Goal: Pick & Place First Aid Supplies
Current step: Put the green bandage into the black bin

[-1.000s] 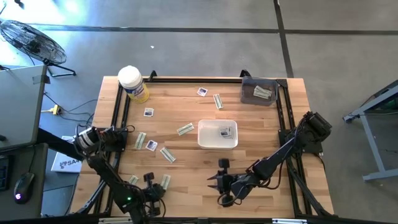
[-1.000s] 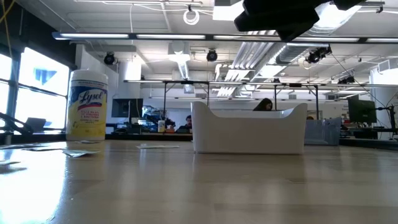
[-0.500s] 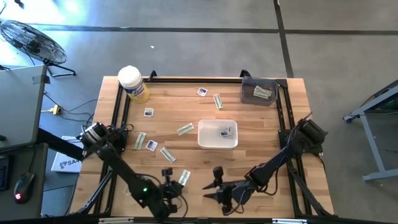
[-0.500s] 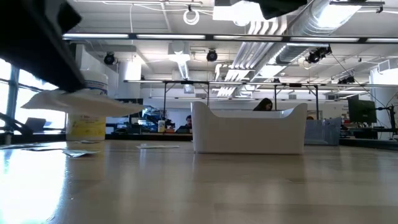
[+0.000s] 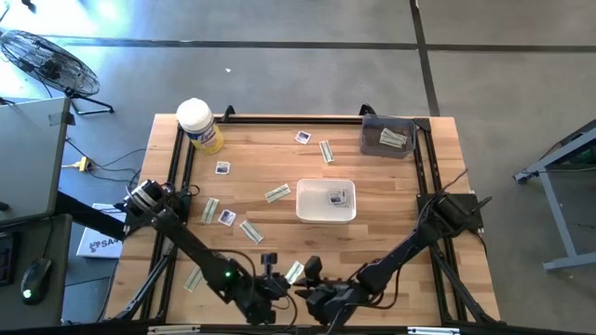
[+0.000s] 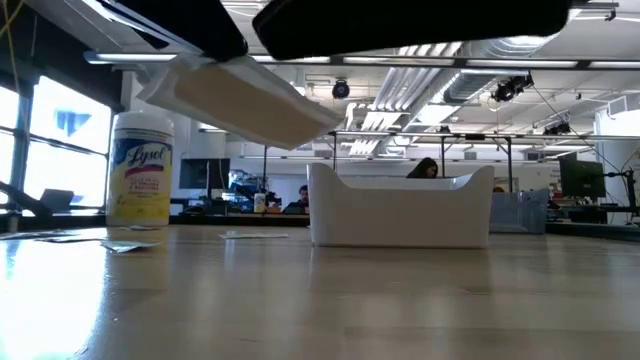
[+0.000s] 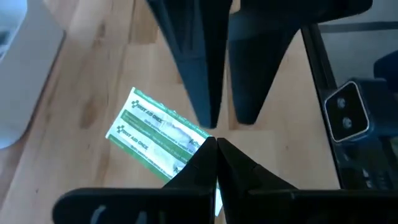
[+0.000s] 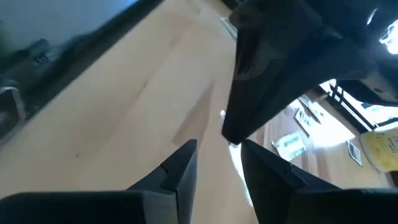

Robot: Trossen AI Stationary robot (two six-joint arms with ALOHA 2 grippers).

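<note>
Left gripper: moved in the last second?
Yes. In the high view the left gripper, shut on a strip packet, has travelled right along the table's near edge, ending closer to the white tray and the right gripper.

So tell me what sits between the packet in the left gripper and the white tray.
Nothing visible. The left gripper holds the strip packet up near the table's front edge, close to the right gripper. Only bare wood shows between it and the white tray.
</note>
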